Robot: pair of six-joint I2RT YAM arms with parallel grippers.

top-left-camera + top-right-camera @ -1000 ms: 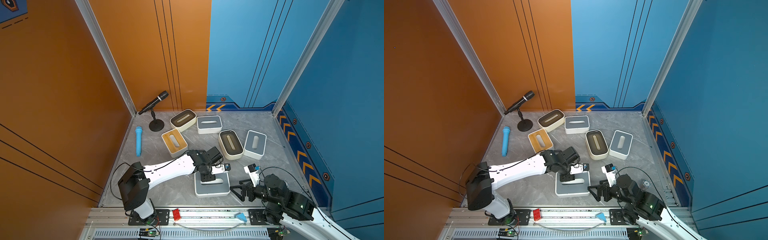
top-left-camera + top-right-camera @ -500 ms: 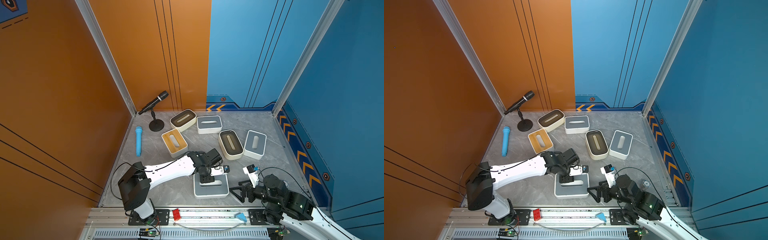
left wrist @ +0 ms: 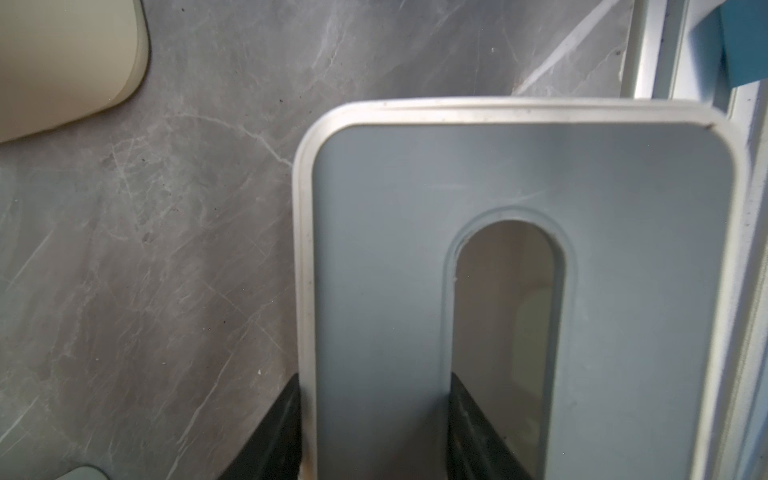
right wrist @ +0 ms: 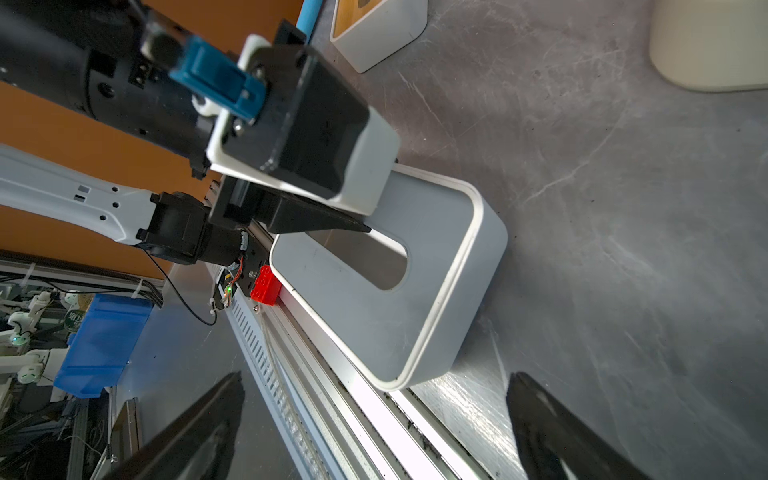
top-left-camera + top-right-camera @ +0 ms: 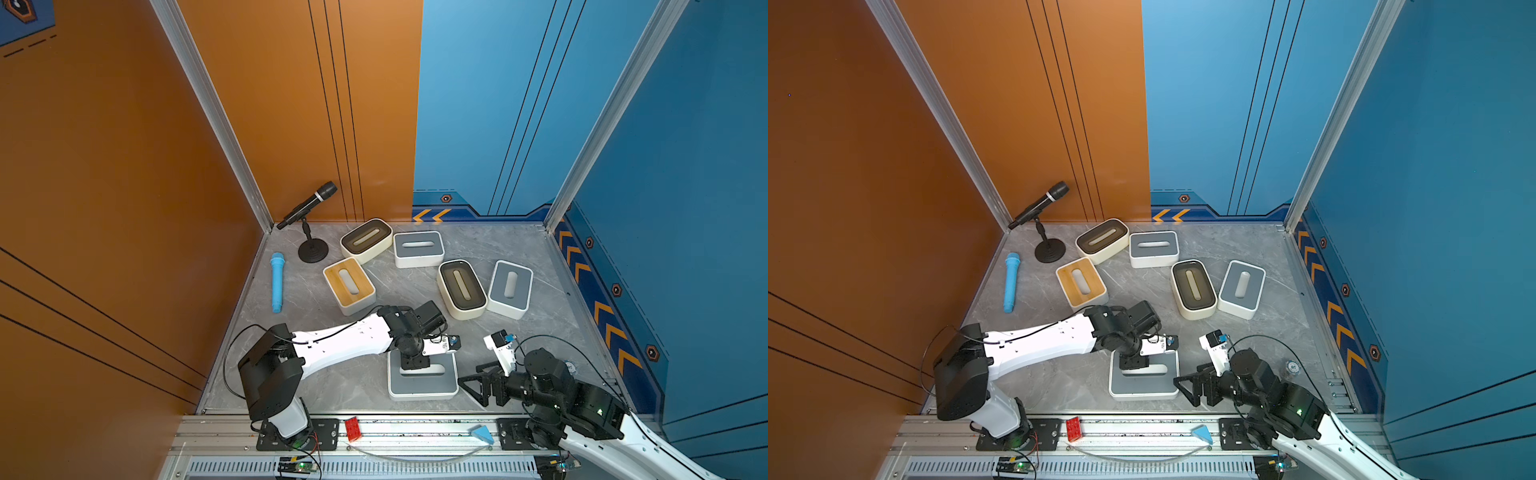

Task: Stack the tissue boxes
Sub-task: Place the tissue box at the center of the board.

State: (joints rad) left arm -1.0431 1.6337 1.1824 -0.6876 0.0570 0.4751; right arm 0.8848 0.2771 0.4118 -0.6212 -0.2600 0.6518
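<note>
Six tissue boxes lie on the grey marble floor. My left gripper (image 5: 413, 365) (image 3: 376, 432) is shut on the nearest grey-lidded box (image 5: 422, 384) (image 3: 519, 174) (image 4: 374, 307). One finger sits in its oval slot, the other outside its long wall. This box is close to the front rail. Farther back are a bamboo-lidded box (image 5: 349, 284), two dark brown ones (image 5: 365, 239) (image 5: 461, 289) and two grey ones (image 5: 417, 247) (image 5: 510, 289). My right gripper (image 5: 469, 386) (image 4: 374, 436) stands open just right of the held box, empty.
A black microphone on a stand (image 5: 309, 208) is in the back left corner, with a blue toy microphone (image 5: 276, 282) lying along the left wall. A red brick (image 5: 352, 428) and a blue wedge (image 5: 482, 434) rest on the front rail. Walls enclose three sides.
My left gripper has carried the grey-lidded box a little toward the front rail. The right arm has hardly moved.
</note>
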